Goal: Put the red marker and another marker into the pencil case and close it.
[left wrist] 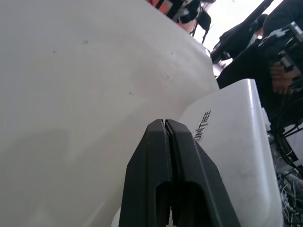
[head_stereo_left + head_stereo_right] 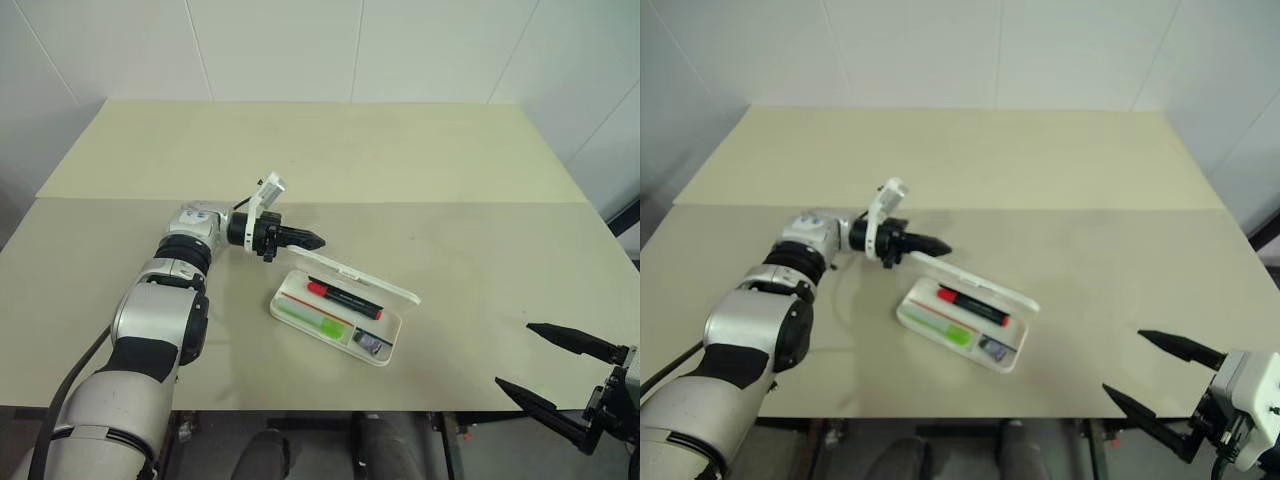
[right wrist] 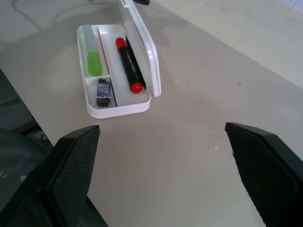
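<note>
The white pencil case (image 2: 365, 278) lies open near the table's front middle, its lid tilted up at the back. In its tray lie the red marker (image 2: 345, 298), black-barrelled with a red cap, and the other marker (image 2: 318, 323), a short light-green highlighter. My left gripper (image 2: 312, 240) is shut and empty. It points right, just behind the lid's left end, and the lid (image 1: 236, 142) sits close under its fingertips (image 1: 161, 127). I cannot tell whether they touch. My right gripper (image 2: 514, 354) stands wide open and empty at the front right, well away from the case.
A small grey metallic piece (image 3: 105, 91) sits in the case's end compartment. The beige table (image 2: 330, 150) stretches back to a white wall. Its front edge runs just below the case and past my right gripper.
</note>
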You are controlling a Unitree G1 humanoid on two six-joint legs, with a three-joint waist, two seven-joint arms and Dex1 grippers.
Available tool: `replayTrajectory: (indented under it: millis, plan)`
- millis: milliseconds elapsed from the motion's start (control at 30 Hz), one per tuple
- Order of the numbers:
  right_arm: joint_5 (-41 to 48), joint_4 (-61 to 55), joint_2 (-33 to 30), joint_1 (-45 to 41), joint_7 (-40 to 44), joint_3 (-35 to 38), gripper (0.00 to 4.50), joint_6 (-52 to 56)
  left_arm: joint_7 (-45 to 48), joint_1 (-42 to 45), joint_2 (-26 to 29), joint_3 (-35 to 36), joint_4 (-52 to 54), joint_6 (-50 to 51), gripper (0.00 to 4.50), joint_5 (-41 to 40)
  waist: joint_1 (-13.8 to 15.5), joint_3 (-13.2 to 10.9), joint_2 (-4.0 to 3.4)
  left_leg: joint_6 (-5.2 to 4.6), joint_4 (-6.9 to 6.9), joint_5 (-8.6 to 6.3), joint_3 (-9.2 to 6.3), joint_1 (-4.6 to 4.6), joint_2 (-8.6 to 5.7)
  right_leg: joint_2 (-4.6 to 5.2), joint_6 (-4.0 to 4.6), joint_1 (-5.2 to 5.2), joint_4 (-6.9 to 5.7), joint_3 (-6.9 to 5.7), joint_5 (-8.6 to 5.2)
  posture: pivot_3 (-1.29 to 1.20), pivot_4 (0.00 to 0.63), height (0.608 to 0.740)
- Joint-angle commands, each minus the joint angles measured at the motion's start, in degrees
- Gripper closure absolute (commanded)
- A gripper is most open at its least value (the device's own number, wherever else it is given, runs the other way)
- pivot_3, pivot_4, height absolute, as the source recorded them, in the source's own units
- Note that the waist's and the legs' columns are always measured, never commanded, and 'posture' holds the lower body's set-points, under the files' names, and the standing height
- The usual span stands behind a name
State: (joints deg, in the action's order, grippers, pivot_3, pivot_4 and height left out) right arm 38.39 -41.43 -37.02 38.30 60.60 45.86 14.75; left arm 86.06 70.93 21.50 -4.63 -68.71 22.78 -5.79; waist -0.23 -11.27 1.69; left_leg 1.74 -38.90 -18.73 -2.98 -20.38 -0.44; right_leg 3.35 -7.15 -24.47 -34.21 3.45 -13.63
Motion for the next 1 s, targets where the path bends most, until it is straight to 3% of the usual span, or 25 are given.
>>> replayTrajectory:
  millis: [33,333,633,1000]
  plan:
    - [1.12,0.18,-0.05,0.15,0.49,1.42,0.0,-1.57,6.44,-1.16,1.65,-3.97,5.05,1.76,4.46,-0.94,0.02,0.0,0.0,0.0,0.01,0.0,0.0,0.01,0.02,0.0,0.0,0.03,0.06,0.0,0.0,0.0,0.15,0.74]
    - [1.56,-0.76,-0.88,-2.33,-1.05,-1.05,0.0,-1.47,6.44,-10.86,8.87,-15.85,24.35,10.8,4.46,-9.98,-0.05,0.0,-0.01,0.01,0.08,-0.01,0.06,0.07,0.11,0.0,0.04,0.04,0.05,0.03,-0.02,0.0,0.15,0.74]
    - [1.36,-0.61,-2.52,-6.32,-3.14,-4.76,0.0,-0.46,6.44,-16.67,12.65,-18.1,35.69,17.07,4.46,-12.3,0.07,0.01,-0.02,0.01,0.08,-0.01,0.06,0.09,0.07,0.01,0.08,0.04,0.02,0.02,-0.04,0.0,0.15,0.74]
    - [1.26,-0.28,-3.05,-8.0,-3.31,-7.01,0.0,-0.31,3.59,-20.41,14.37,-20.54,40.3,19.44,4.46,-9.72,0.08,0.05,-0.08,0.01,0.08,-0.01,0.07,0.11,0.08,0.0,0.19,0.05,0.01,0.02,-0.1,0.0,0.15,0.74]
